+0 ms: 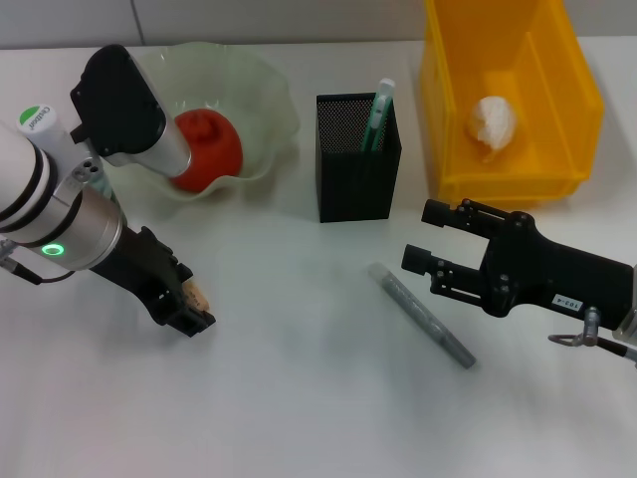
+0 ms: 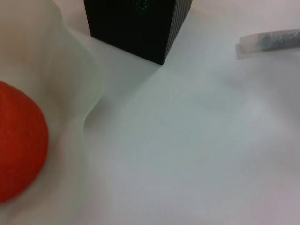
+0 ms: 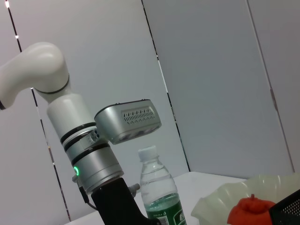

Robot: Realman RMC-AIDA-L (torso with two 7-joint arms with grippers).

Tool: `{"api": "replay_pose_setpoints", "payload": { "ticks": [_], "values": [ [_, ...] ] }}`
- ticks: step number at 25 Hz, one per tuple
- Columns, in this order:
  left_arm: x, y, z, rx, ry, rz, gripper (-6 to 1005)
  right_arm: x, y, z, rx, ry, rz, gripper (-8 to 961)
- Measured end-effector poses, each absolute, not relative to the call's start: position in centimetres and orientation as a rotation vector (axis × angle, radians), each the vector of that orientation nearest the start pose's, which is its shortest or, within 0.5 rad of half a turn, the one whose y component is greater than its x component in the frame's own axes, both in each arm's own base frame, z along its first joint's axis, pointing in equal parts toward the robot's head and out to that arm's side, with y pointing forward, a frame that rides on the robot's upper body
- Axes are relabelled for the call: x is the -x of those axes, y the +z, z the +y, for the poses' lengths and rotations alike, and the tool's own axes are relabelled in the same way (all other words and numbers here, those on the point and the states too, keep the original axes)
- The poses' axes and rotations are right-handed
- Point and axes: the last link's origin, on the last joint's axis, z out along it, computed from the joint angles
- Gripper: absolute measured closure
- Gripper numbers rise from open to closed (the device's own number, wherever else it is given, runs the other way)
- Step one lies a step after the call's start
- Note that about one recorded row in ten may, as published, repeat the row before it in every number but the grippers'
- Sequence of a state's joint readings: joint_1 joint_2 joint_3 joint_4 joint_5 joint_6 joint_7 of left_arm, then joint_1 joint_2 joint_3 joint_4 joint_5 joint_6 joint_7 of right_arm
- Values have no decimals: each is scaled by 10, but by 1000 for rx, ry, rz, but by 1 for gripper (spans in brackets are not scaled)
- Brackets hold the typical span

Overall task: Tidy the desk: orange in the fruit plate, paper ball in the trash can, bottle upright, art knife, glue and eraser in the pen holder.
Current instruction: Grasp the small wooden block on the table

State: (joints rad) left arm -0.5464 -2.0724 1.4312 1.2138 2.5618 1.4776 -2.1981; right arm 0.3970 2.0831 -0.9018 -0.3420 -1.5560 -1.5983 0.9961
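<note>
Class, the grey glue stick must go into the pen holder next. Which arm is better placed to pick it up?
Probably the right. The right gripper hovers open just beside the glue stick, while the left gripper sits far across the table, already shut on a small tan object.

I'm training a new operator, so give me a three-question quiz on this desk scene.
1. True or false: the orange lies in the fruit plate.
2. Where is the paper ball? A) in the fruit plate B) in the yellow bin C) on the floor
3. Fill in: the grey tube, between the left gripper and the open right gripper, lies ___ the pen holder (inside/outside).
Key: 1 true; 2 B; 3 outside.
</note>
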Motion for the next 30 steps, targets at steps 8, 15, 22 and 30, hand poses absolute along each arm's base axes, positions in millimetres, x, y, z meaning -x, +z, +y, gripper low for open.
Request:
{"api": "replay_pose_setpoints", "payload": {
  "ticks": [8,15,22,30],
  "values": [
    [222,-24,342,2789,623,-588,313,-273,-40,273,2561,1094,562,264],
    [223,-26,342,2790,632,-591,314,-273,-40,274,2563,1096,561,265],
    [224,-26,343,2788,633,-593,315,-272,-40,274,2564,1097,558,265],
    [226,-27,345,2773,630,-605,338,-271,-40,274,2566,1102,557,264]
  ]
}}
